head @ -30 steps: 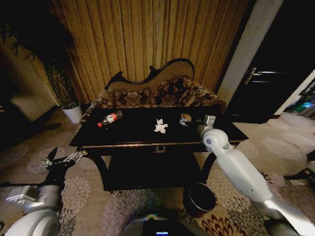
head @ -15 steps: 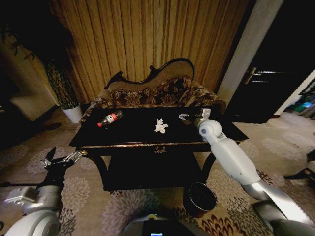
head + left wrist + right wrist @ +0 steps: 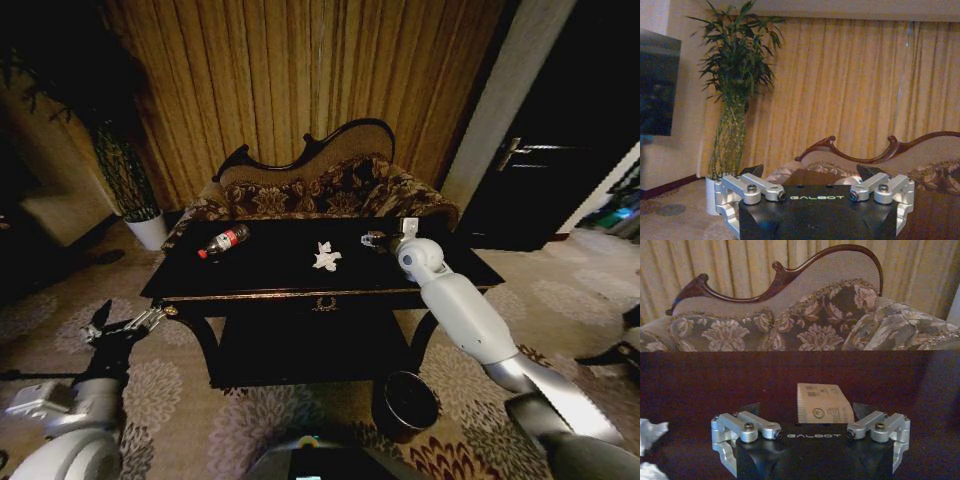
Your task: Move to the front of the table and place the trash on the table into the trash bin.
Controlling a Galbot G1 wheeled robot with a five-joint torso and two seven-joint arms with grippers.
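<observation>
A formal lounge — ornate patterned sofa (image 3: 320,190), floor-length gold curtains (image 3: 300,80), floral carpet (image 3: 210,420), potted plant (image 3: 125,170).

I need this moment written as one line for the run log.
right end effector: open, over table, at tan scrap | left end effector: open, idle beside table | bottle, paper wad: on table

Right hand (image 3: 375,240) reaches forward, fingers spread; left hand (image 3: 125,326) hangs low, spread

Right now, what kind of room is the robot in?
Probably a hotel suite or formal sitting room. An ornate patterned sofa stands behind the glossy black table, full-height gold curtains cover the wall, and a potted bamboo plant stands in the corner on patterned carpet.
</observation>
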